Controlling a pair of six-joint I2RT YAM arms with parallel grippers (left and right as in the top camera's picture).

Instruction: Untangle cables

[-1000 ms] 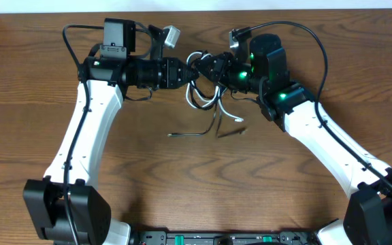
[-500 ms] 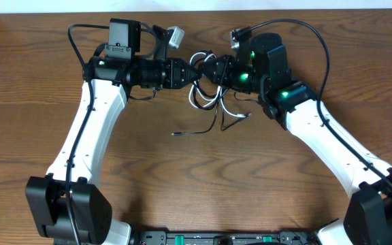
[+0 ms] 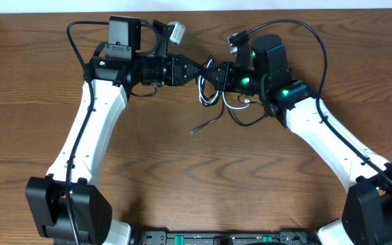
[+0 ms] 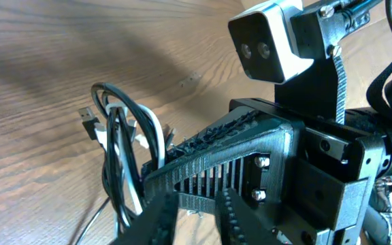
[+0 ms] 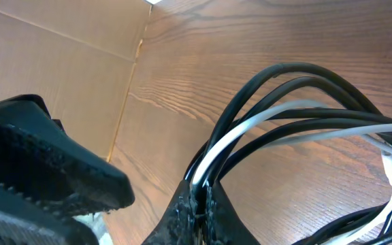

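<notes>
Surface: wooden table (image 3: 182, 184).
Cords (image 5: 303, 66): black and white, bundled mid-table between both grippers; crossings hard to follow.
Right gripper (image 5: 199, 204): clamped on cords.
Left gripper (image 4: 197, 197): jaws slightly apart, bases cut off.

Whether the left pincer (image 4: 196, 207) grips cables (image 4: 114, 163) is hidden.

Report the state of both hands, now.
Left hand: open, holding nothing.
Right hand: closed on the black and white cables.
</notes>
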